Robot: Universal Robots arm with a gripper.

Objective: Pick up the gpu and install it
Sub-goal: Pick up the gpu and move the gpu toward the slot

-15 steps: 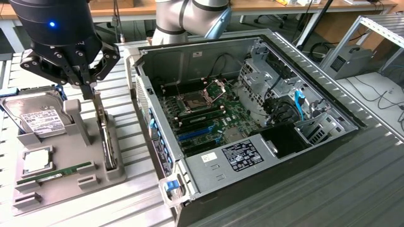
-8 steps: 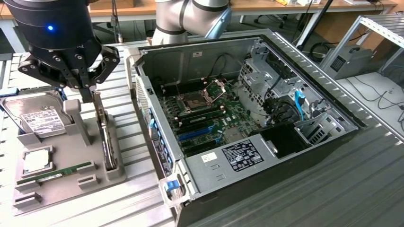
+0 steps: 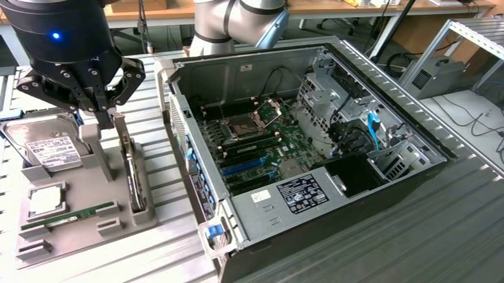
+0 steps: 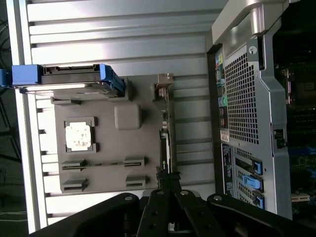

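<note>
Above upright gpu [image 3: 132, 171]: gripper [image 3: 110, 119].

Tray [image 3: 79, 236] on tabletop [image 3: 441, 236] at the exterior view's left, computer case [image 3: 370, 194] at its right, gpu [image 3: 131, 171] on edge in tray's case-side slot

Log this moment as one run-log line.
claw: above gpu end | gpu: on edge in gray holder | computer case: open
</note>
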